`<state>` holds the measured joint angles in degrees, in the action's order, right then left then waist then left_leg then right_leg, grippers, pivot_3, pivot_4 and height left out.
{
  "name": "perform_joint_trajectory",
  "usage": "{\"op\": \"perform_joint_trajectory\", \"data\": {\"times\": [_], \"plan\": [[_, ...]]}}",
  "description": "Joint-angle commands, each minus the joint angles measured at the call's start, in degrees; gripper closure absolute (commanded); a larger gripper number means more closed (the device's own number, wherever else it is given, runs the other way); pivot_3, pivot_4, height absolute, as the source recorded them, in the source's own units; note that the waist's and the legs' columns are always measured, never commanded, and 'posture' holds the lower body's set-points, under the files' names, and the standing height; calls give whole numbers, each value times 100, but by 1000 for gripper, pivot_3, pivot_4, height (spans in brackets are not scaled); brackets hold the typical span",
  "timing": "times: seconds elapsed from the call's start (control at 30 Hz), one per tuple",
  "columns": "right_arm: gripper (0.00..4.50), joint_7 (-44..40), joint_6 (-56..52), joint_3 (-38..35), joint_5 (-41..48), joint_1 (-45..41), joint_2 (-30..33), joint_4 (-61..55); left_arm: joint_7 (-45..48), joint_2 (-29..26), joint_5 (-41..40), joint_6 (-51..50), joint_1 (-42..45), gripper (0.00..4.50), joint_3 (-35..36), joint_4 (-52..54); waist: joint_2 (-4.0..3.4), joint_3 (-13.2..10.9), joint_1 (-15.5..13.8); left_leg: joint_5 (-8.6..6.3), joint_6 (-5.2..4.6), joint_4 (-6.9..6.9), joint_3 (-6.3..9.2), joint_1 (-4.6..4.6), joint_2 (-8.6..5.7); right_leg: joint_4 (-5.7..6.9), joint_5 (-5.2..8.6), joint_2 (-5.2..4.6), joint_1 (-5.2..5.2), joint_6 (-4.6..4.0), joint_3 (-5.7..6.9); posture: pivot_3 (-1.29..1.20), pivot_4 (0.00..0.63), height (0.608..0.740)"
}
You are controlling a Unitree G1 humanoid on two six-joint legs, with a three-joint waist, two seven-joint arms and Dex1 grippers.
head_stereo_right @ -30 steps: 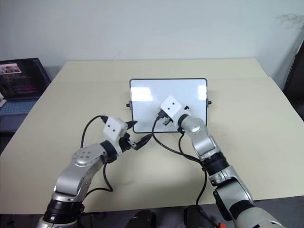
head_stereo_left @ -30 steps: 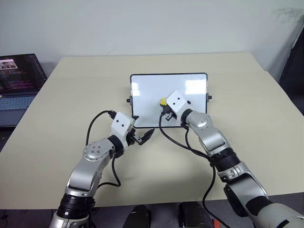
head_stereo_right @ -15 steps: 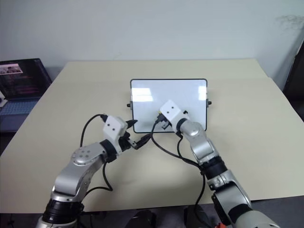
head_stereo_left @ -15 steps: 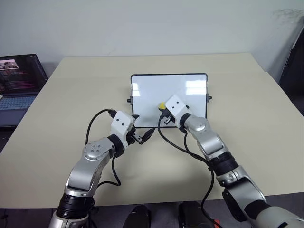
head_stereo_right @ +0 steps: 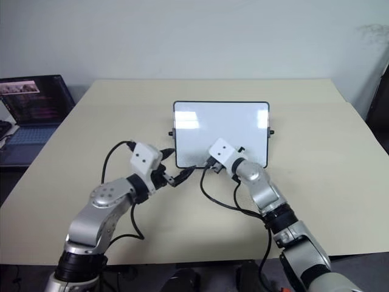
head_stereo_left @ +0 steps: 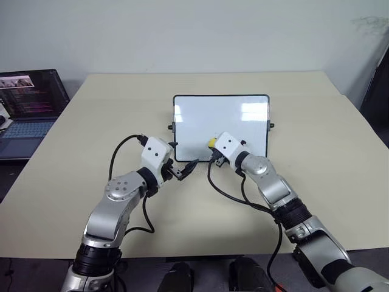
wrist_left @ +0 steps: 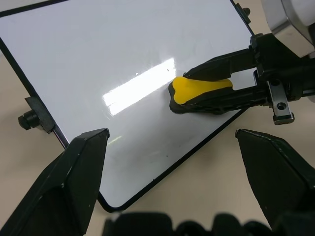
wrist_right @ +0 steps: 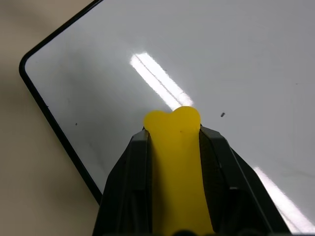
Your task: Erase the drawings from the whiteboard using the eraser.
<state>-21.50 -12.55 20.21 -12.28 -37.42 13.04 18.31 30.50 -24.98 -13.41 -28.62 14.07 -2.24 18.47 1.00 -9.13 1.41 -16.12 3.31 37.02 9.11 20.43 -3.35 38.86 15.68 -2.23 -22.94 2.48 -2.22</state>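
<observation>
1. The whiteboard [head_stereo_left: 220,115] lies flat near the middle of the beige bench [head_stereo_left: 316,182], its long sides running across the robot's front and small black knobs on both short sides.
2. The right claw [wrist_left: 216,93] is clamped on the eraser [wrist_left: 197,91]: two black fingers pinch the yellow block along its length, so the dark underside faces the board and the rounded end pokes out past the fingertips.
3. In the left wrist view the eraser sits low over the glossy surface close to the board's near long edge; contact looks likely, but I cannot tell for certain.
4. The left claw [head_stereo_left: 184,171] has its jaws apart and hangs empty just off the board's near left corner. Judging by that placing, it waits there to steady the frame if the board slides under the wiping.
5. The drawings are not legible now: the white surface looks almost bare, with glare streaks and a few tiny dark specks [wrist_right: 222,114] in the right wrist view.
6. My reading is that the erasing is nearly finished, with perhaps a last pass over the specks still needed.
7. A laptop [head_stereo_left: 27,103] stands open at the far left, well apart from the work.
</observation>
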Motion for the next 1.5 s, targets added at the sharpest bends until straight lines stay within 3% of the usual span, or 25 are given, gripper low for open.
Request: {"op": "perform_joint_trajectory", "data": {"times": [0.03,0.13,0.43,0.73,1.1,1.5], "plan": [[3504,104,-167,-314,-189,114,472,386,-12,6,-41,13,128,0,27,207,-1,-1,-6,3,-2,0,2,-7,-1,-5,2,0,13,10,1,0,150,740],[3504,9,-133,-414,-142,283,871,299,20,-6,-50,13,208,0,39,141,-2,-4,-27,5,-5,-3,10,-65,0,-31,5,-1,89,20,8,0,150,740],[3504,-60,-123,-500,-107,454,1140,139,36,1,-59,20,227,0,16,127,3,-2,-29,10,-10,-1,7,-71,1,-33,-1,-2,98,28,3,0,150,740],[3504,-11,-202,-381,-78,333,642,-46,54,-24,-61,-3,309,0,18,102,7,-6,17,9,-10,-6,11,-69,5,-35,-1,-3,91,28,-5,0,150,740],[3504,147,111,-210,-162,-502,-268,772,3,-72,-71,-127,244,0,72,271,7,-13,222,9,-9,-13,-8,-77,29,-28,-12,6,72,17,-11,0,150,740],[3504,109,298,-150,-276,-755,-743,1010,-4,-78,-59,-59,122,0,116,272,3,-18,226,8,-9,-26,-5,-70,30,-40,-12,7,63,16,-12,0,150,740]]}}
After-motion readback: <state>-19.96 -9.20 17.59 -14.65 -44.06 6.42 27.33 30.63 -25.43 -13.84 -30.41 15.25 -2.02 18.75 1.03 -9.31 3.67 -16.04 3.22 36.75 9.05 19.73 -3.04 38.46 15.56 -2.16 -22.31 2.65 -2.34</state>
